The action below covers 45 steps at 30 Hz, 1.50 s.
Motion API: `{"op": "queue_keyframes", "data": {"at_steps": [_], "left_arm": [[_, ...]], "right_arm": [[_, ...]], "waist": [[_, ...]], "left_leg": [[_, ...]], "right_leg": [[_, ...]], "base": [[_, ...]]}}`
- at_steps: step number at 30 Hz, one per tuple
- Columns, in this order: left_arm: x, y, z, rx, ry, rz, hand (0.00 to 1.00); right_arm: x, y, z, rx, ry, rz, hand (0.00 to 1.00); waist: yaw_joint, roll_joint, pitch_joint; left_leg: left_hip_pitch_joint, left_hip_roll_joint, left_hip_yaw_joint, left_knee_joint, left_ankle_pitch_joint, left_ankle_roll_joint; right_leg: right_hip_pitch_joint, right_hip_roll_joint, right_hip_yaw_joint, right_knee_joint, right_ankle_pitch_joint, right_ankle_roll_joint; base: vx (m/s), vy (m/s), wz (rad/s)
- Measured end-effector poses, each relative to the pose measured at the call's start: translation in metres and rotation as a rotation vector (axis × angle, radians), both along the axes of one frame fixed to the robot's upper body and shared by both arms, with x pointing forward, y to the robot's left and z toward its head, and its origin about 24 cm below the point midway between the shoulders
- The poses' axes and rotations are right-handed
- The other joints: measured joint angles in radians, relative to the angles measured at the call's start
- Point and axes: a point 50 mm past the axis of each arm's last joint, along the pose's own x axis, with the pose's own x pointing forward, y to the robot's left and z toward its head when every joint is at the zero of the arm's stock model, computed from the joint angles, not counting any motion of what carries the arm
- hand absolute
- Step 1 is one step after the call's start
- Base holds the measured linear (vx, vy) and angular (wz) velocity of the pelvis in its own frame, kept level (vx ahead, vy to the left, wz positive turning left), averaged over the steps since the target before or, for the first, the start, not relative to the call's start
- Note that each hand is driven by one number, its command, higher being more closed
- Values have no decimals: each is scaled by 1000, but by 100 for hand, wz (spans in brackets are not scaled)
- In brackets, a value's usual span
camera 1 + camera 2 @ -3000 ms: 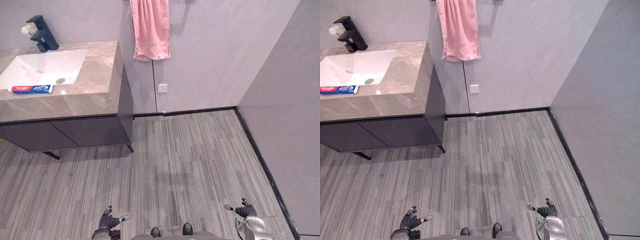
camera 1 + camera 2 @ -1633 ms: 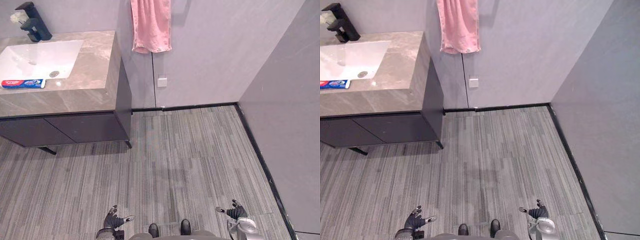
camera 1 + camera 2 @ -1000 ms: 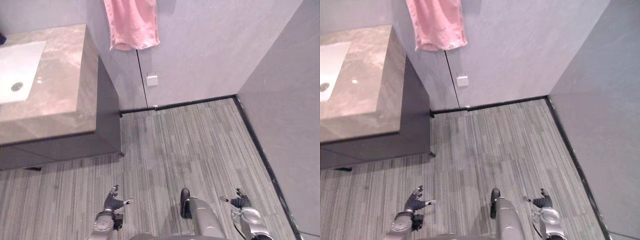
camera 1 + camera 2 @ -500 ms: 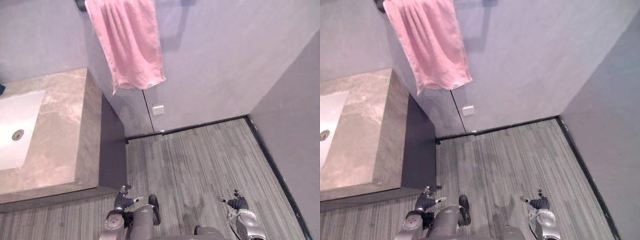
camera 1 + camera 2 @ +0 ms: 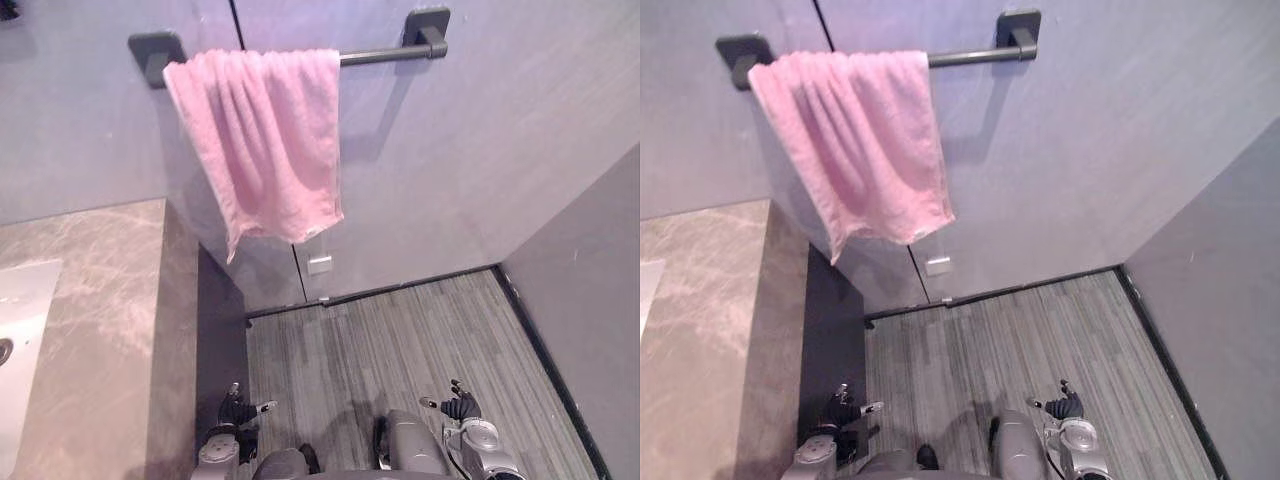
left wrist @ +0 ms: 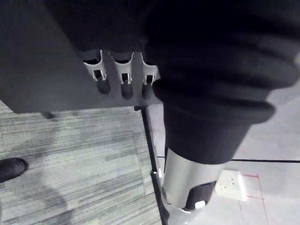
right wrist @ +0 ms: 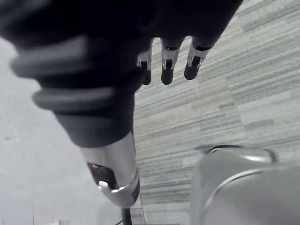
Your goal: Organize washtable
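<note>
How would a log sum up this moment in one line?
left hand: open, empty, near dark cabinet | right hand: open, empty | pink cloth towel: draped on dark wall bar

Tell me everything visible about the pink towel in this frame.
The pink towel looks like soft terry cloth. It is draped over the left end of a dark wall-mounted bar, gathered in lengthwise folds, hanging down the grey wall. Its lower hem is uneven and ends above a small white wall plate, near the marble countertop. Only the bar visibly touches it.
</note>
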Motion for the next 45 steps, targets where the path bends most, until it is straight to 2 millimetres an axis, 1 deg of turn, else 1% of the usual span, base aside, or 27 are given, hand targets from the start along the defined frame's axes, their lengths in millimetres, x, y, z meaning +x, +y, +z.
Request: {"op": "queue_keyframes", "data": {"at_steps": [1, 2, 3, 4, 5, 6, 7, 8, 9, 11, 12, 13, 15, 16, 17, 18, 22, 26, 29, 33, 36, 37, 38, 39, 41, 42, 45], "left_arm": [[1, -5, 0, -16, -7, 8, 0], [3, -8, 0, -28, -11, 16, 0], [6, -14, 1, -50, -20, 28, 0], [8, -19, 1, -65, -28, 30, 0], [8, -21, 2, -69, -36, 31, 0], [7, -22, 3, -73, -41, 33, 0], [8, -23, 3, -77, -44, 34, 0], [8, -24, 3, -79, -44, 34, 0], [8, -24, 3, -80, -44, 34, 0], [8, -22, 3, -77, -44, 39, 0], [3, -23, 1, -80, -29, 41, 0], [-2, -20, -2, -74, -7, 44, 0], [-9, -14, -5, -58, 18, 46, 0], [-9, -12, -5, -52, 21, 46, 0], [-10, -7, -5, -38, 26, 44, 0], [-10, -4, -4, -30, 25, 43, 0], [-6, 3, -2, -7, 16, 38, 0], [-9, 4, -4, -4, 30, 41, 0], [-7, 4, -3, 6, 26, 44, 0], [0, 3, 2, 21, -13, 43, 0], [12, 7, 18, 49, -120, 52, 0], [19, 9, 31, 66, -199, 44, 0], [22, 9, 37, 70, -236, 36, 0], [29, 8, 51, 72, -318, 26, 0], [35, 6, 66, 72, -405, 21, 0], [39, 6, 76, 71, -458, 21, 0], [39, 6, 89, 58, -528, 35, 0]], "right_arm": [[2, -1, 1, -2, -11, -9, 0], [3, 0, 2, 3, -18, -14, 0], [0, 0, 2, 3, -21, -21, 0], [-3, 5, 1, 14, -23, -26, 0], [-3, 8, 0, 17, -25, -28, 0], [-2, 10, 2, 19, -37, -41, 0], [1, 11, 4, 25, -58, -47, 0], [3, 11, 4, 25, -66, -47, 0], [6, 10, 6, 29, -76, -55, 0], [9, 10, 7, 36, -85, -67, 0], [8, 9, 6, 53, -88, -83, 0], [6, 10, 4, 74, -75, -92, 0], [1, 18, 0, 101, -63, -100, 0], [-1, 18, 0, 105, -59, -105, 0], [1, 18, 2, 99, -74, -96, 0], [5, 16, 6, 87, -97, -82, 0], [7, 15, 6, 68, -97, -65, 0], [-13, 17, -8, 82, 10, -77, 0], [-23, 13, -12, 76, 55, -90, 0], [-23, 2, -10, 43, 52, -110, 0], [-24, -3, -8, 23, 49, -120, 0], [-24, -5, -8, 18, 49, -122, 0], [-24, -6, -8, 15, 49, -122, 0], [-24, -7, -7, 7, 47, -125, 0], [-26, -8, -8, 0, 52, -131, 0], [-29, -8, -8, 0, 58, -132, 0], [-29, -8, -7, -2, 51, -132, 0]], "waist": [[-4, 2, -2], [-10, 5, -1], [-8, 3, 1], [-1, 1, 4], [4, -2, 6], [19, -6, 7], [33, -11, 8], [40, -15, 9], [49, -7, 5], [50, -4, 2], [50, 8, -4], [54, 6, -12], [51, -30, -30], [52, -39, -36], [50, -52, -43], [49, -57, -46], [49, -57, -49], [49, -48, -53], [46, -45, -54], [45, -39, -59], [46, -38, -60], [46, -38, -61], [46, -37, -61], [45, -35, -60], [44, -33, -61], [45, -34, -61], [47, -33, -62]], "left_leg": [[-20, 13, -17, 49, 6, -9], [-42, 25, -29, 101, 6, -10], [-115, 50, -47, 264, 17, -27], [-200, 90, -58, 458, 25, -56], [-228, 106, -51, 529, 24, -55], [-259, 138, -16, 611, 22, -52], [-276, 158, 29, 607, 19, -47], [-289, 158, 39, 582, 18, -45], [-305, 149, 51, 496, 14, -37], [-311, 115, 35, 309, 20, -32], [-298, 83, -1, 157, 71, -34], [-274, 62, -22, 100, 142, -32], [-245, 30, -4, 46, 151, -18], [-239, 22, 5, 38, 152, -17], [-226, 7, 24, 20, 154, -14], [-211, -4, 36, 1, 156, -11], [-175, -36, 49, -49, 168, 6], [-147, -41, 29, -84, 175, 7], [-130, -47, 4, -136, 210, 8], [-116, -52, -35, -171, 231, 11], [-115, -57, -44, -189, 250, 16], [-110, -62, -52, -208, 263, 18], [-110, -65, -58, -215, 269, 20], [-111, -70, -70, -229, 279, 22], [-110, -75, -85, -247, 293, 24], [-107, -76, -88, -255, 296, 23], [-106, -77, -88, -255, 296, 23]], "right_leg": [[7, 2, -22, 6, -39, -14], [20, 1, -39, 5, -48, -20], [56, 0, -68, -13, -65, -27], [112, 2, -97, -44, -77, -41], [142, 3, -108, -56, -83, -47], [194, 7, -120, -79, -89, -53], [234, 8, -123, -108, -89, -53], [246, 6, -124, -119, -89, -53], [257, 1, -124, -132, -89, -52], [262, -13, -122, -137, -94, -35], [261, -12, -114, -136, -97, -18], [263, -16, -83, -135, -102, 1], [267, -42, -71, -153, -101, 20], [267, -45, -64, -158, -100, 24], [266, -58, -46, -163, -100, 31], [267, -65, -30, -169, -99, 34], [271, -81, -5, -179, -102, 46], [304, -78, -18, -208, -99, 50], [309, -78, -33, -212, -98, 48], [323, -78, -51, -224, -88, 41], [323, -82, -58, -231, -76, 45], [322, -85, -60, -232, -73, 48], [320, -87, -62, -232, -72, 49], [317, -91, -71, -234, -70, 53], [316, -95, -83, -241, -69, 56], [316, -96, -84, -241, -69, 56], [317, -96, -82, -241, -69, 57]], "base": [[348, -227, 33], [317, -254, 68], [287, -234, 82], [271, -211, 74], [241, -151, 48], [215, -96, 20], [202, -78, 14], [177, -28, 7], [142, 33, 6], [144, 113, 1], [139, 168, -24], [176, 196, -27], [138, 112, -19], [134, 111, -22], [139, 143, -30], [96, 113, -32], [58, 79, -17], [53, -9, 9], [6, -40, 16], [-33, -20, 14], [-75, 16, 10], [-118, 22, 10], [-126, 20, 20], [-106, 18, 19], [-93, 20, 22], [-76, 19, 14], [-39, 7, 2]]}}
